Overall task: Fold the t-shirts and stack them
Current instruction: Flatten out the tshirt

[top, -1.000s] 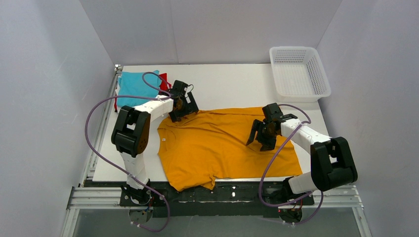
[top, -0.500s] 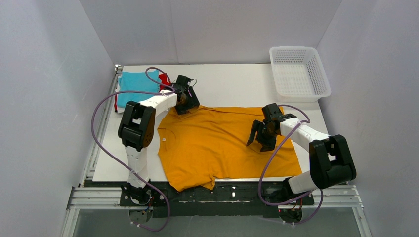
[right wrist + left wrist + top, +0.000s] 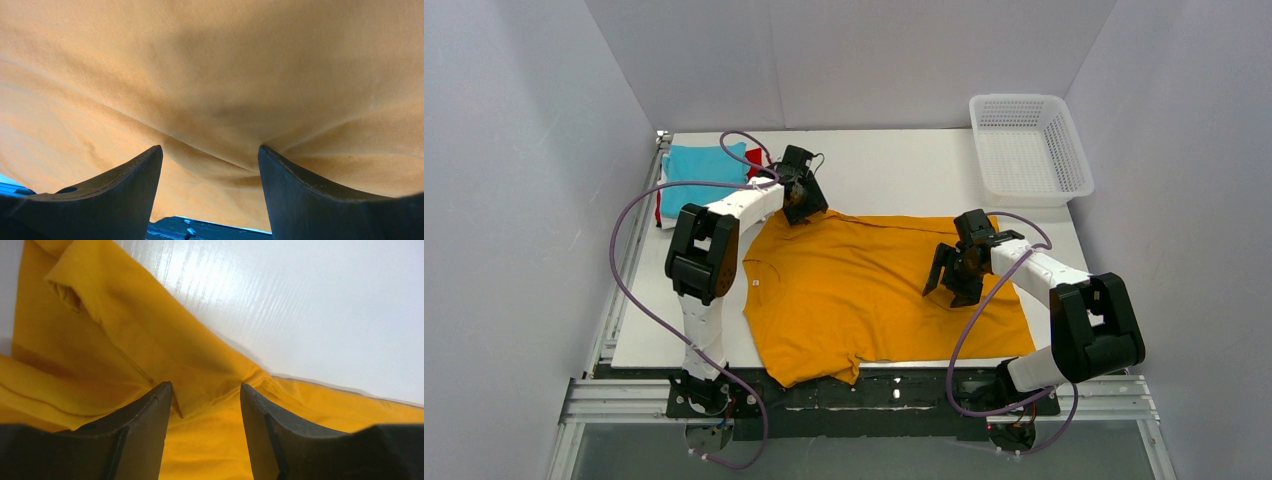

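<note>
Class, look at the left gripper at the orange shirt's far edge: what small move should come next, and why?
Probably close the left gripper fully: its jaws stand apart astride a raised fold of the orange t-shirt, not yet pinching it.

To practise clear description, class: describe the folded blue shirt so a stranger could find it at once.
Find the white table and look to its far left corner, across from the white basket at the far right. There lies the turquoise shirt, folded into a neat rectangle; it is the only blue thing, unlike the big orange shirt spread flat nearby.
</note>
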You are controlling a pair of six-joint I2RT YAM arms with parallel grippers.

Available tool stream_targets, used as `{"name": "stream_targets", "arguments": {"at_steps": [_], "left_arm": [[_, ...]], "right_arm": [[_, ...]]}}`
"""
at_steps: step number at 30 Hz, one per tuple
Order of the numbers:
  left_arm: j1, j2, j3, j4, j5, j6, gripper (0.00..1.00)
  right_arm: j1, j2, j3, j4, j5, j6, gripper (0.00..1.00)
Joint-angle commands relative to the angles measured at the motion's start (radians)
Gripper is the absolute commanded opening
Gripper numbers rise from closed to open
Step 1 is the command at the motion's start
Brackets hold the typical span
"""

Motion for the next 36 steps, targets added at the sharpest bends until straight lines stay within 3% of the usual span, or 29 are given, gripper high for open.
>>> {"name": "stream_targets", "arguments": {"at_steps": [1,8,16,19,24,27,29,30,31,34,36], "left_arm": [[-0.005,0.049,0.068,-0.109,0.001,0.018,0.51],[-0.010,0.084,0.090,-0.154,0.031,0.032,0.47],[-0.010,0.034,0.029,-0.099,0.032,0.041,0.00],[-0.010,0.025,0.052,-0.103,0.027,0.062,0.00],[-0.009,0.136,0.287,-0.214,-0.035,0.168,0.00],[-0.003,0.317,0.558,-0.242,-0.087,0.245,0.01],[0.002,0.540,0.843,-0.281,-0.114,0.319,0.10],[0.008,0.637,1.092,-0.373,-0.076,0.329,0.36],[0.009,0.658,1.148,-0.382,-0.034,0.329,0.93],[0.007,0.503,0.882,-0.174,-0.042,0.330,0.98],[0.007,0.415,0.803,-0.141,-0.051,0.350,0.98]], "right_arm": [[0.004,0.009,0.003,-0.013,0.034,-0.008,0.78],[0.004,0.014,0.007,-0.015,0.034,-0.012,0.78],[0.004,0.019,0.009,-0.020,0.043,-0.014,0.78],[0.004,0.020,0.012,-0.022,0.042,-0.014,0.78],[0.004,0.020,0.018,-0.033,0.051,-0.023,0.78],[0.003,0.014,0.024,-0.040,0.050,-0.022,0.78],[0.003,0.002,0.025,-0.038,0.048,-0.018,0.78],[0.003,-0.004,0.026,-0.039,0.050,-0.016,0.78],[0.003,-0.007,0.028,-0.044,0.050,-0.014,0.78],[0.003,-0.015,0.027,-0.047,0.056,-0.008,0.78],[0.004,-0.017,0.030,-0.050,0.063,-0.006,0.78]]}}
